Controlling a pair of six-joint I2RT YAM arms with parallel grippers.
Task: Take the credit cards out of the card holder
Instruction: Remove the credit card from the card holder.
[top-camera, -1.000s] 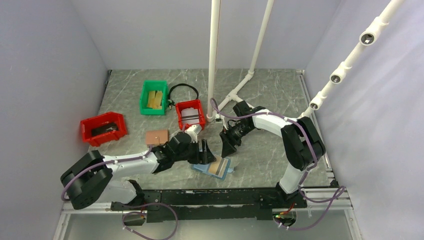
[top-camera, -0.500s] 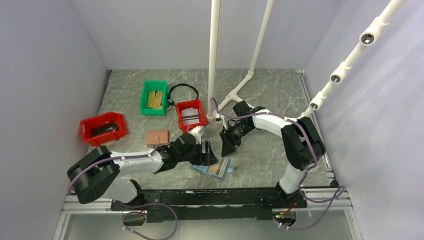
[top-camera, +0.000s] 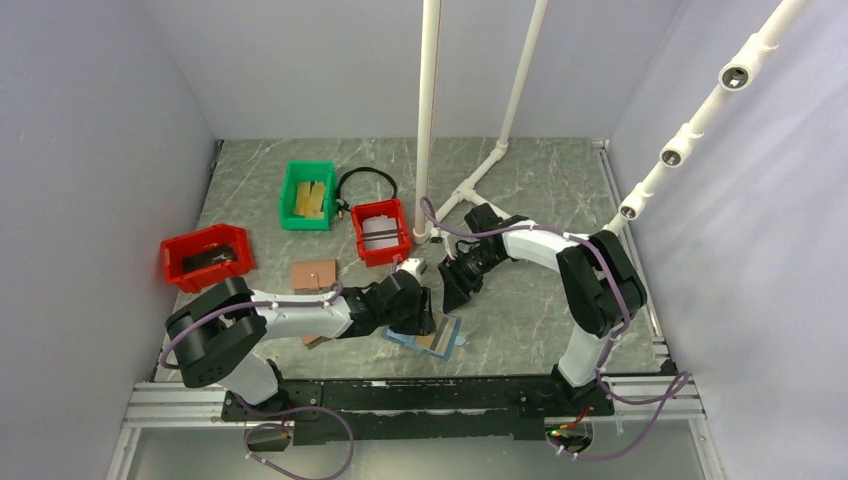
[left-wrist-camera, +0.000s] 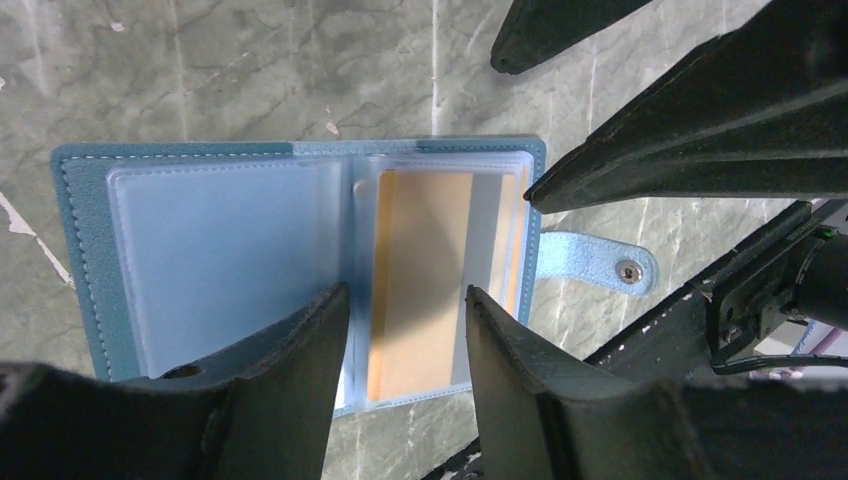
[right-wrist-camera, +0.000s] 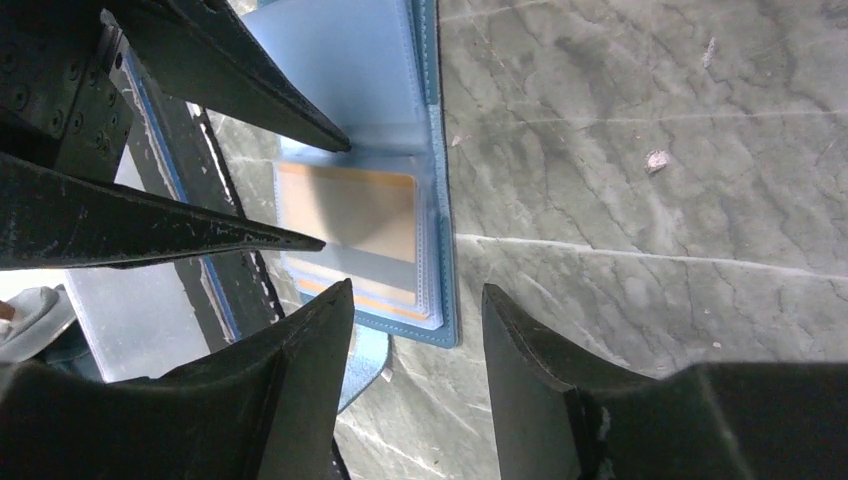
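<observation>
The blue card holder (top-camera: 436, 337) lies open and flat on the table near the front edge. In the left wrist view the card holder (left-wrist-camera: 200, 240) shows clear pockets, a snap tab, and a gold-tan credit card (left-wrist-camera: 420, 270) in its right-hand pocket. My left gripper (left-wrist-camera: 405, 292) is open, its fingers straddling the spine and the card just above them. My right gripper (right-wrist-camera: 418, 290) is open over the holder's corner; the card (right-wrist-camera: 350, 212) and further card edges below it show there. Both grippers (top-camera: 420, 310) (top-camera: 450, 288) hold nothing.
A green bin (top-camera: 308, 195) with tan cards and a red bin (top-camera: 381, 228) stand at the back. Another red bin (top-camera: 207, 256) is at the left. A brown wallet (top-camera: 313, 274) lies by the left arm. White pipes (top-camera: 428, 120) rise behind the right gripper.
My left arm has lowered its gripper a little over the open card holder. My right gripper has barely moved. The holder has not moved.
</observation>
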